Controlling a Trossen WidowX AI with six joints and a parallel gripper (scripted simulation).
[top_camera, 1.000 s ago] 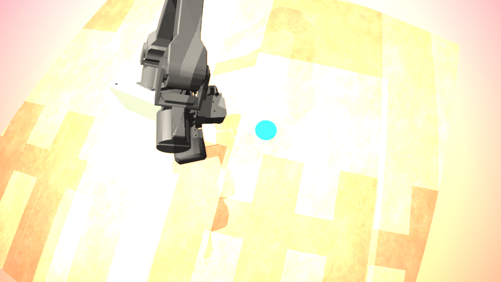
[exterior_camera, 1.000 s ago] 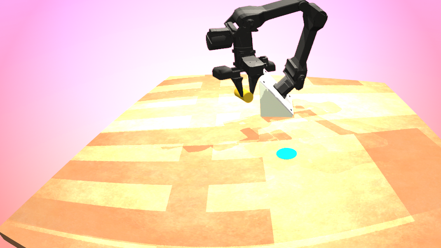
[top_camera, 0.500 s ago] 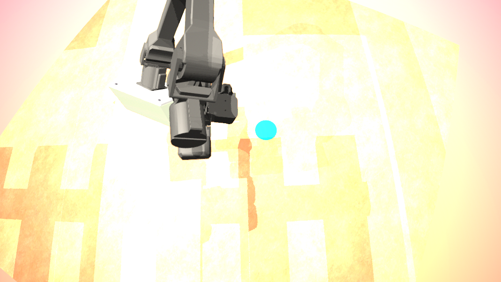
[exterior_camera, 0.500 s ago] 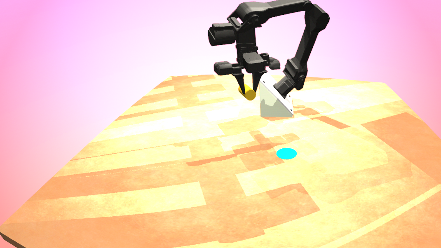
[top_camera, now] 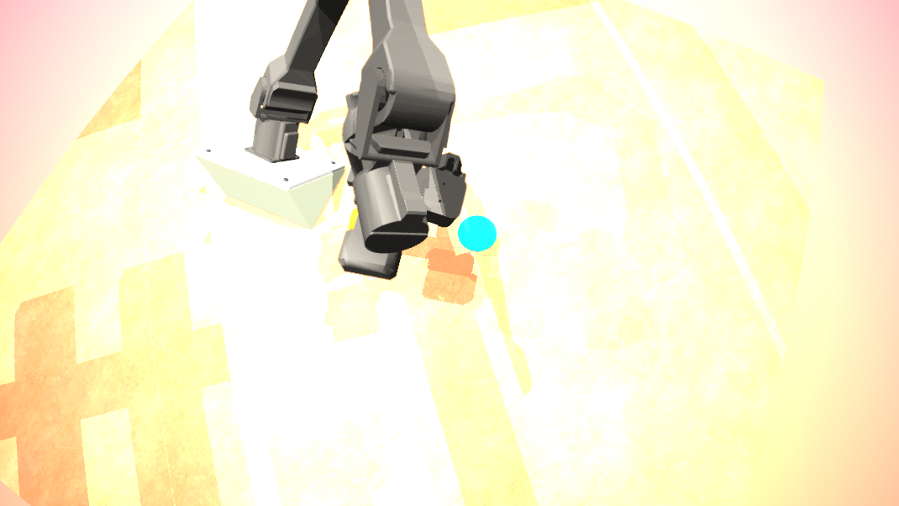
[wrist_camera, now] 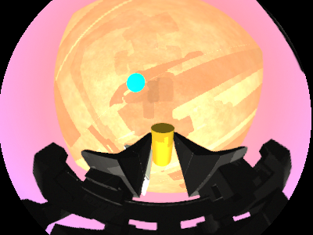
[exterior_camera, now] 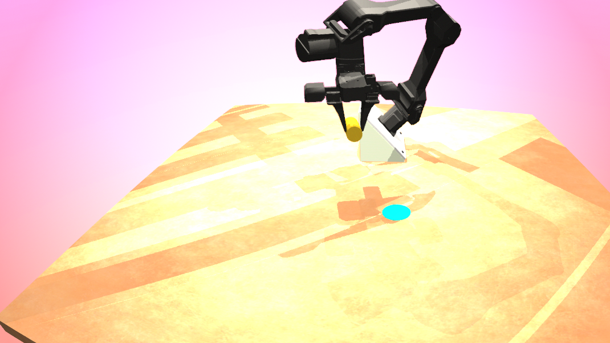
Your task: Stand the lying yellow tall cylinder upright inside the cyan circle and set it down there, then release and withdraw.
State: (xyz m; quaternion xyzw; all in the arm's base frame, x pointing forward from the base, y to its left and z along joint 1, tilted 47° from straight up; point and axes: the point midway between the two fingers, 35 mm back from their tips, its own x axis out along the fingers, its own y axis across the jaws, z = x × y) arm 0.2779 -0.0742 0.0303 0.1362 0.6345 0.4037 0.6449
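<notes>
The yellow cylinder [exterior_camera: 353,130] [wrist_camera: 162,149] is held between the fingertips of my gripper [exterior_camera: 353,127] [wrist_camera: 163,137], well above the table. In the exterior view it lies roughly level, one round end facing that camera. In the top view only a sliver of the yellow cylinder [top_camera: 353,218] shows behind the arm, and the fingers are hidden. The cyan circle [top_camera: 476,233] [exterior_camera: 396,212] [wrist_camera: 135,82] is flat on the table with nothing on it. It lies to the right of the gripper in the top view, and lower and to the right in the exterior view.
The white wedge-shaped base [top_camera: 270,188] [exterior_camera: 377,147] of the arm stands close to the held cylinder in the top and exterior views. The table [top_camera: 628,408] [exterior_camera: 213,298] [wrist_camera: 94,59] carries patterned patches and arm shadows. Its front left corner shows in the exterior view.
</notes>
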